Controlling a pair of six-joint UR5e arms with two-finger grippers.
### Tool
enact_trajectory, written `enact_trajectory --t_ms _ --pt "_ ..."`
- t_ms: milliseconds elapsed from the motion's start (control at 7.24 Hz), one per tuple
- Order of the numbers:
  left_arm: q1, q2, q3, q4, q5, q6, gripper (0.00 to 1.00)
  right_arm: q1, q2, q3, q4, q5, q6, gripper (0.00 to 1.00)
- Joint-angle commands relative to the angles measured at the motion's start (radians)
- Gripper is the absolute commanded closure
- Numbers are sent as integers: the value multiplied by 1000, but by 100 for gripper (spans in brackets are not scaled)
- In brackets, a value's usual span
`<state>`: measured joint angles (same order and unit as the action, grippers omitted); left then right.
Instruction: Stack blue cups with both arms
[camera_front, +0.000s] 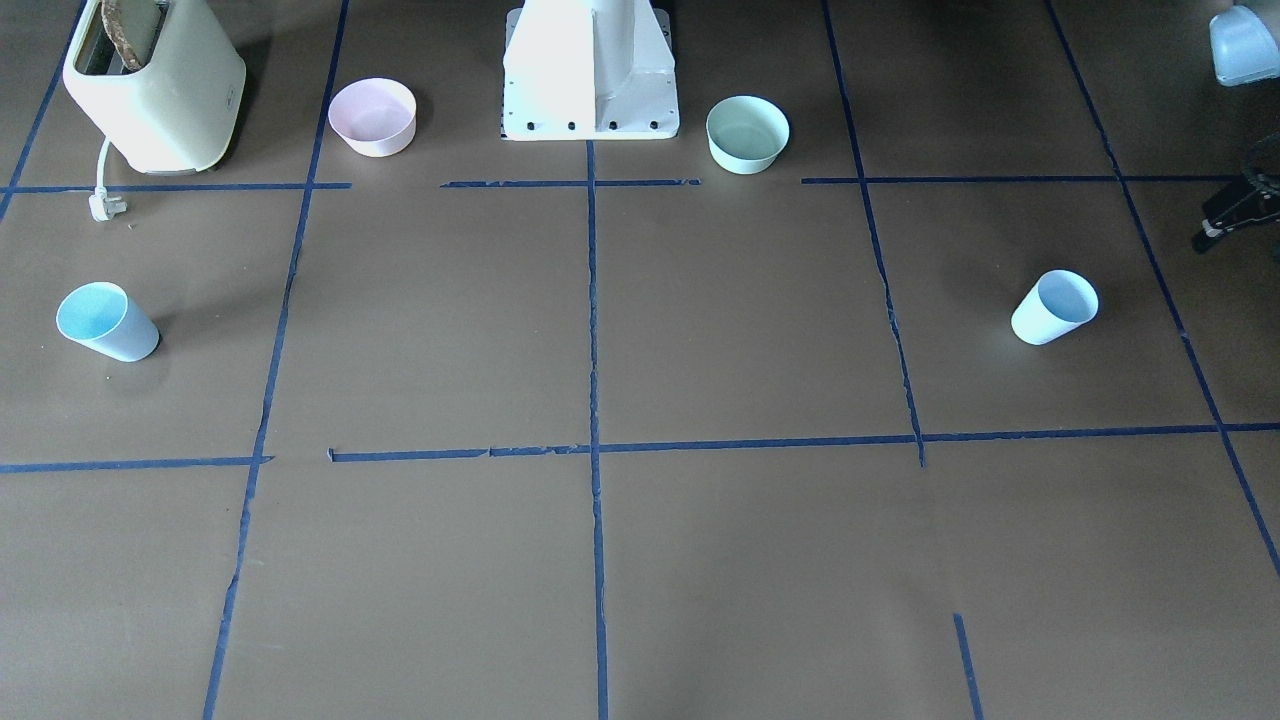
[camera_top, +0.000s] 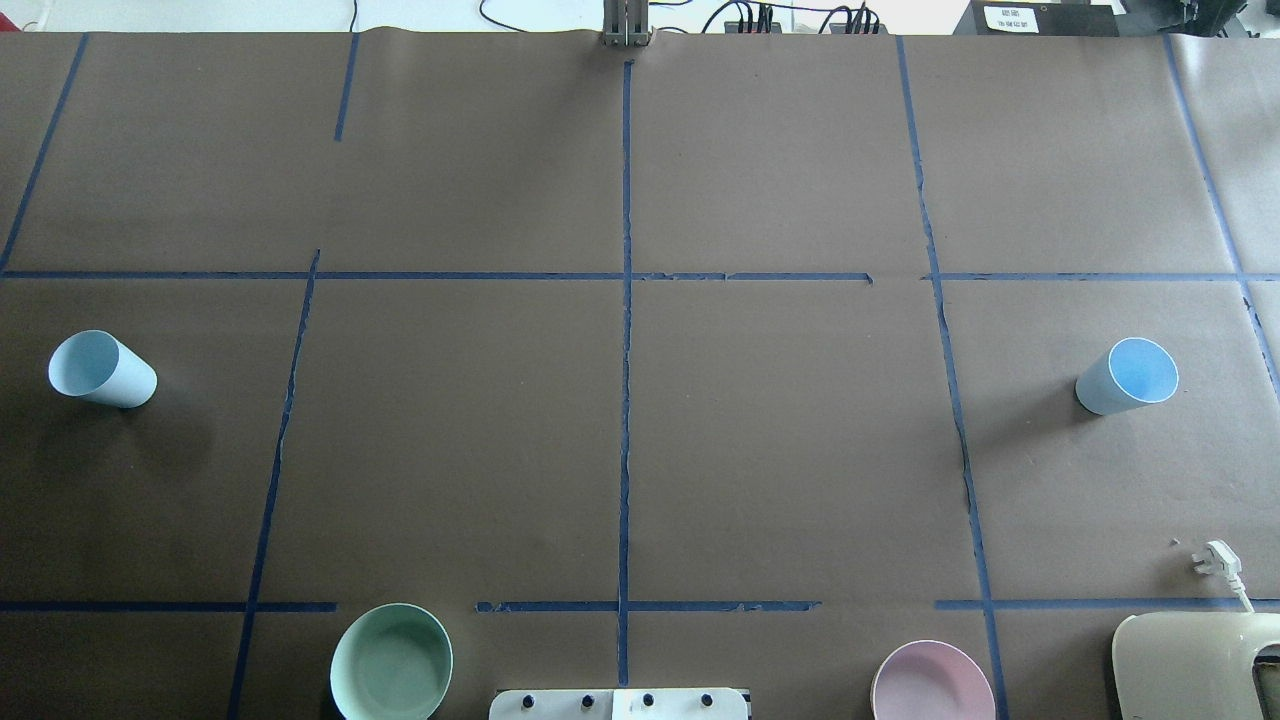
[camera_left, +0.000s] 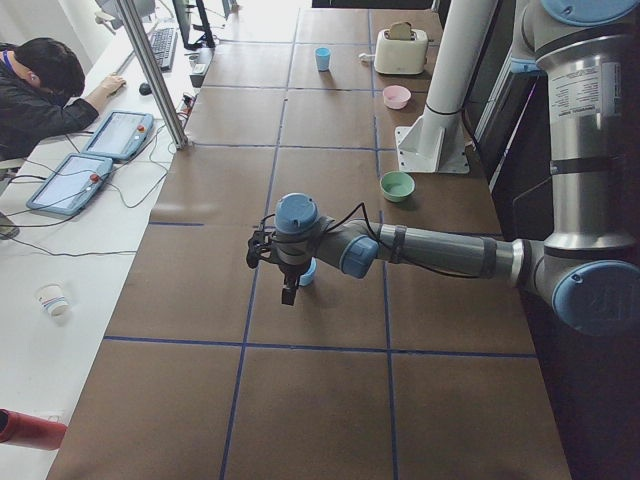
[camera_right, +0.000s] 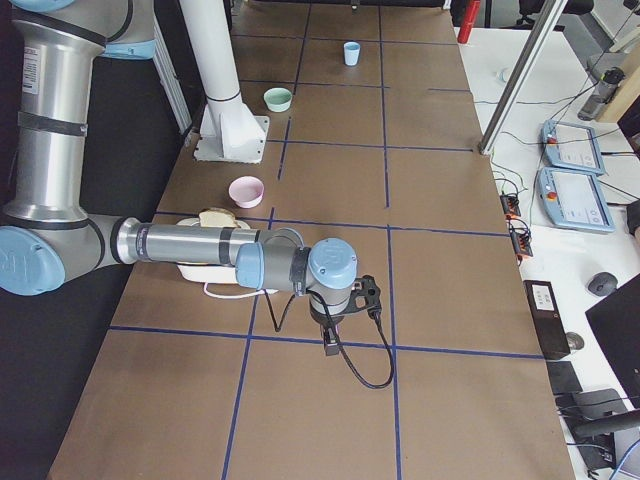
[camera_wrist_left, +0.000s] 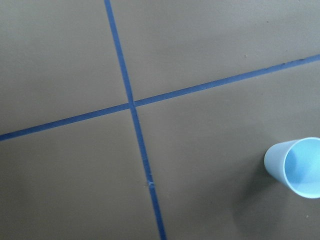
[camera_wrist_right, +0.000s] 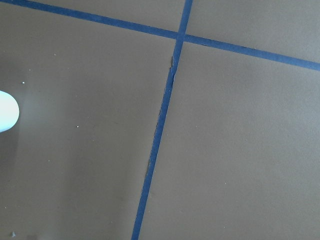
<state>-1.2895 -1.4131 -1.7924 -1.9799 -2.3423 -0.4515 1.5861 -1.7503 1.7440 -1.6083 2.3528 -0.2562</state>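
Note:
Two pale blue cups stand upright and far apart on the brown table. One cup (camera_top: 102, 370) is at the overhead view's far left, also in the front view (camera_front: 1055, 307) and at the left wrist view's right edge (camera_wrist_left: 297, 167). The other cup (camera_top: 1130, 376) is at the far right, also in the front view (camera_front: 105, 320). My left gripper (camera_left: 288, 296) hangs over the table beside the near cup (camera_left: 309, 273). My right gripper (camera_right: 331, 348) hangs near the table's right end. I cannot tell whether either gripper is open or shut. Neither wrist view shows fingers.
A mint-green bowl (camera_top: 391, 662) and a pink bowl (camera_top: 932, 683) flank the white pedestal (camera_front: 590, 75). A cream toaster (camera_front: 150, 95) with a loose plug (camera_front: 105, 206) stands near the right cup. An operator (camera_left: 40, 85) sits beside the table.

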Motion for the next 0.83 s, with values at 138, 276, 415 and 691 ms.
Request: enact_trajectory --t_ms 138,276,415,691 --pt "192 11 22 -186 153 -303 0 0 0 -3 1 -1 0 0" --pt "218 3 25 -186 153 -314 0 0 0 -6 -1 -1 0 0" --pt "249 -4 39 -186 155 -338 0 0 0 -6 -1 -1 0 0" --pt "262 -38 94 -186 155 -342 0 0 0 -8 1 -1 -2 0"
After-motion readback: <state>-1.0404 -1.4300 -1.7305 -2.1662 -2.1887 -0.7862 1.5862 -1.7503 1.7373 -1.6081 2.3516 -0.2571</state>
